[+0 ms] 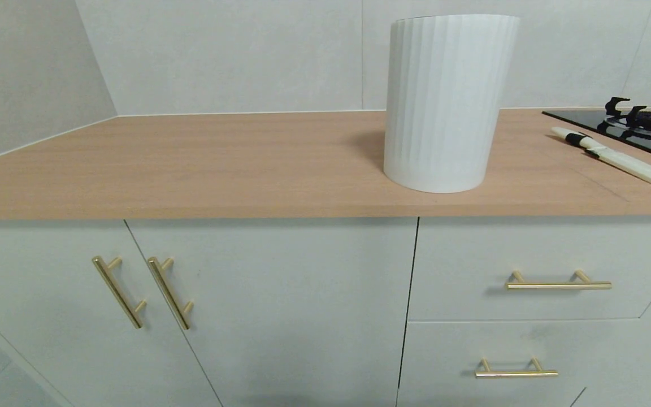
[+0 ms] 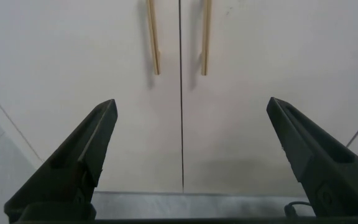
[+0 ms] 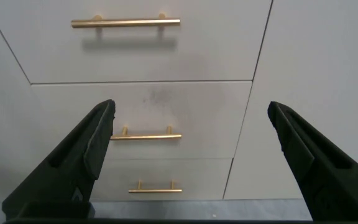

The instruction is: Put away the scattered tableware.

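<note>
- Worktop (image 1: 190, 164): wooden; carries two items.
- Container (image 1: 444, 107): white, ribbed, upright near the front edge. Judged to be the holder meant for loose pieces.
- Knife (image 1: 619, 160): pale, lying flat to the container's right, apart from it and just beside the hob (image 1: 642, 121). Judged to be the scattered piece not yet put away.
- Left tool (image 2: 191, 109): released, nothing between its jaws, low and facing the cabinet doors (image 2: 260, 93).
- Right tool (image 3: 191, 112): released, empty, low before the drawers (image 3: 166, 106).
- Both tools are likely parked below the worktop, ready to rise.
</note>
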